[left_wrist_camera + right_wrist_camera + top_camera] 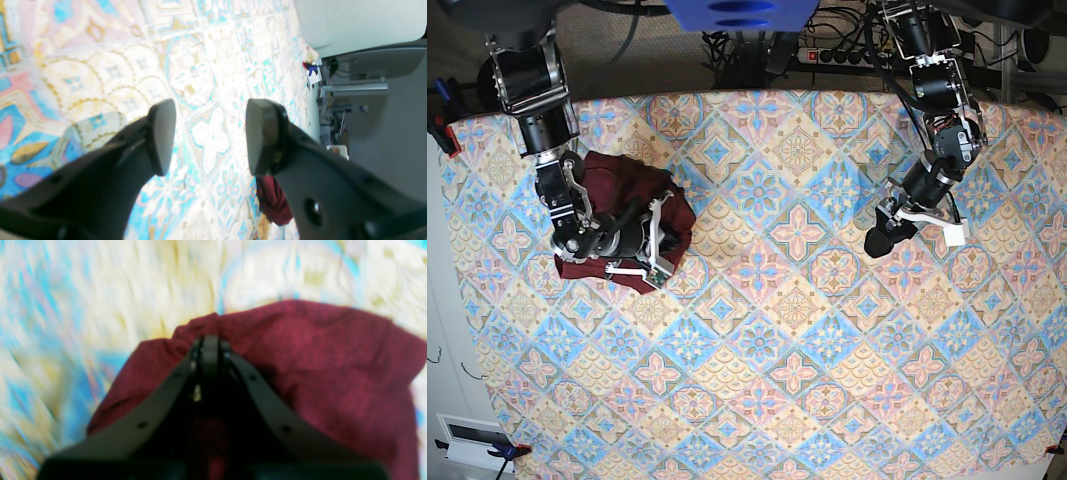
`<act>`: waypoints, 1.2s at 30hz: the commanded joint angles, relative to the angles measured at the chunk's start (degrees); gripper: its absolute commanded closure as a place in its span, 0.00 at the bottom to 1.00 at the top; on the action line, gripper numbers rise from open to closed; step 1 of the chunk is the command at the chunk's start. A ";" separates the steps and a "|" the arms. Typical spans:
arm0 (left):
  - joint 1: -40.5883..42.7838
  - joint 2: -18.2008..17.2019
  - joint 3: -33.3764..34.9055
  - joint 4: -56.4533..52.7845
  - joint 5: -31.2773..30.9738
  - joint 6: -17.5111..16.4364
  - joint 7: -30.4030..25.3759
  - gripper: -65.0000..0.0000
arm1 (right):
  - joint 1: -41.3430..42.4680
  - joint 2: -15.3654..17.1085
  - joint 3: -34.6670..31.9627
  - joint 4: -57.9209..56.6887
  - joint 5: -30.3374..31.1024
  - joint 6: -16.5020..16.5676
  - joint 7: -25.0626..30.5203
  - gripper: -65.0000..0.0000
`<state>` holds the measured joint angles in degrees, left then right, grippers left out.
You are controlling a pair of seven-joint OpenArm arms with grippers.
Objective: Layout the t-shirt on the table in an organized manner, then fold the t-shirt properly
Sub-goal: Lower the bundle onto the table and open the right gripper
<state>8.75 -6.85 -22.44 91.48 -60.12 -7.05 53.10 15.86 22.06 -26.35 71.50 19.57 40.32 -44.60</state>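
The maroon t-shirt [617, 175] lies crumpled in a heap at the back left of the patterned table [777, 350]. My right gripper [663, 240] sits at the heap's right edge. In the right wrist view, which is blurred, the gripper [210, 340] is shut with a fold of the t-shirt [317, 356] bunched at its tips. My left gripper [879, 236] is at the back right, far from the shirt, raised over the cloth. In the left wrist view it [210, 136] is open and empty above the table [200, 66], with a bit of the t-shirt [272, 200] showing beyond one finger.
A power strip with cables [827, 52] lies behind the table's back edge. A red clamp [442, 132] grips the left corner. A white device [472, 440] sits on the floor at the front left. Furniture and clutter [333, 110] stand past the table's edge.
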 commanded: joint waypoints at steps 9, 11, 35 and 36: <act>-0.97 -0.49 2.17 0.87 -1.03 -0.56 -0.75 0.59 | -8.52 2.24 0.19 22.17 -0.72 -0.32 -5.55 0.99; -1.06 -0.49 2.26 0.78 -1.03 -0.56 -0.66 0.63 | -10.63 2.24 0.28 25.24 -0.72 -0.32 -5.99 0.99; -1.33 -0.49 5.78 0.87 1.96 -0.56 -0.66 0.76 | -20.82 6.99 13.12 15.22 -0.89 -0.32 -4.06 1.00; -1.41 -0.49 5.78 0.87 2.14 -0.56 -0.66 0.76 | -20.82 7.52 13.12 15.31 -0.89 -0.32 -4.06 1.00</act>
<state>8.12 -7.14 -16.62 91.33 -56.97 -7.07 52.99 -5.17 28.40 -13.54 86.63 21.52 40.53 -44.99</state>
